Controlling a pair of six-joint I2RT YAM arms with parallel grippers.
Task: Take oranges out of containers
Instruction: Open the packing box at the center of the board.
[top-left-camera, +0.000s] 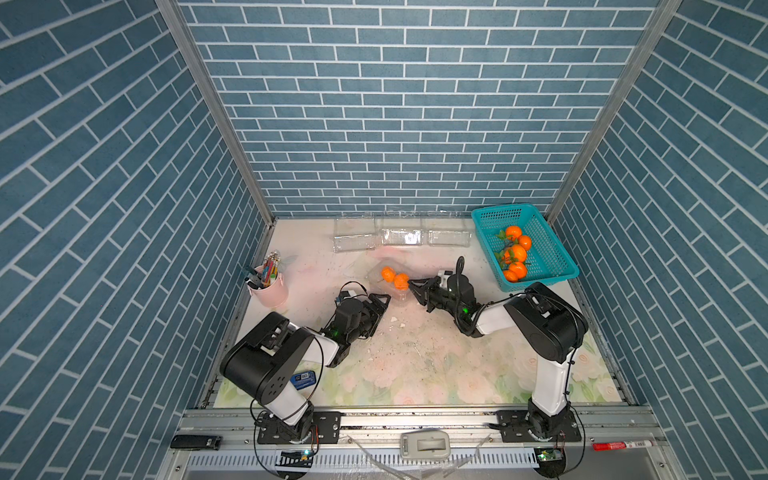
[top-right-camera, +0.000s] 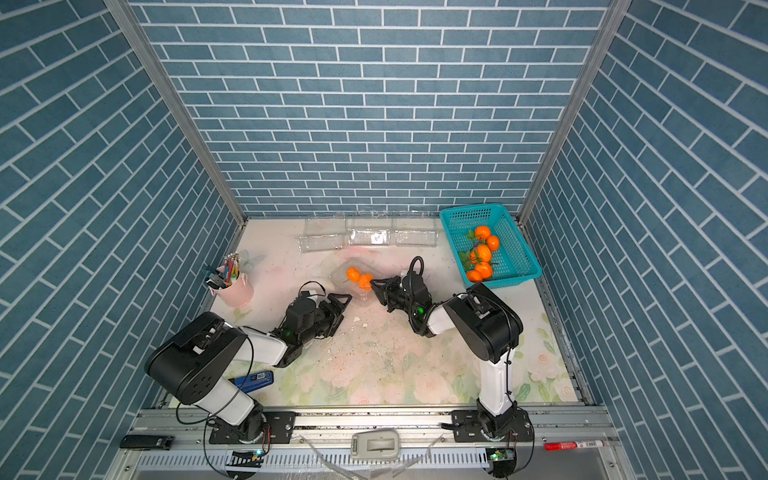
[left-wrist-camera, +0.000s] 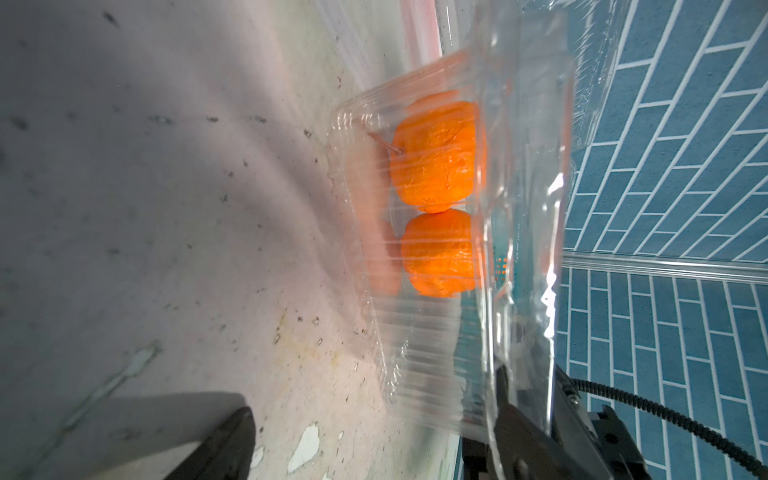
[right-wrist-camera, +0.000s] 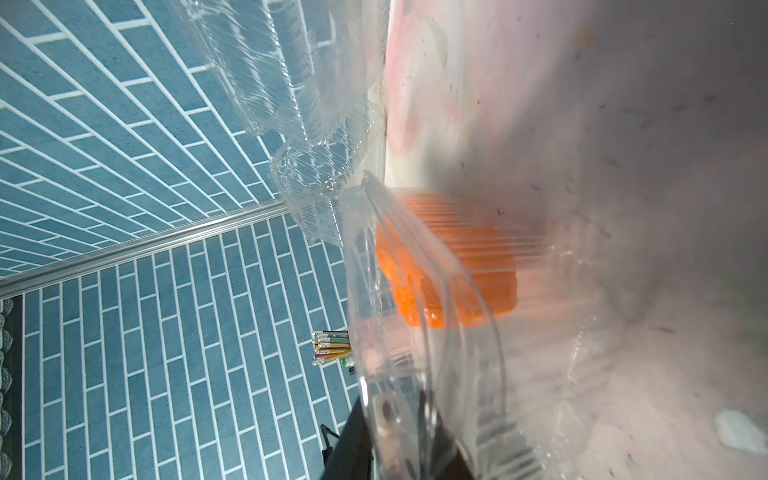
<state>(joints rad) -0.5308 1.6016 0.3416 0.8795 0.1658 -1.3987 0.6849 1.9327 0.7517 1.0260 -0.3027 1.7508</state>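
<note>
Blue brick walls stand around a counter with pale flowers printed on it. Far to the left sits a pink cup full of pencils. Next comes the left gripper, low over the counter. Its fingers are spread wide and hold nothing. It points at a clear box just in front of it, in the middle of the counter. Two oranges lie side by side inside this box, touching each other. A thin brown stem sticks out of one. The lid of the box is down, so the box is not open yet. On the other side of the box is the right gripper, right beside one orange. In the right wrist view its fingers sit close together with the edge of the lid between them. Small white crumbs lie on the counter between the two arms. At the back, along the wall, three empty clear boxes lie in a row with their lids open. Far to the right, in the back corner, a teal basket holds more oranges with green leaves, piled close together.
</note>
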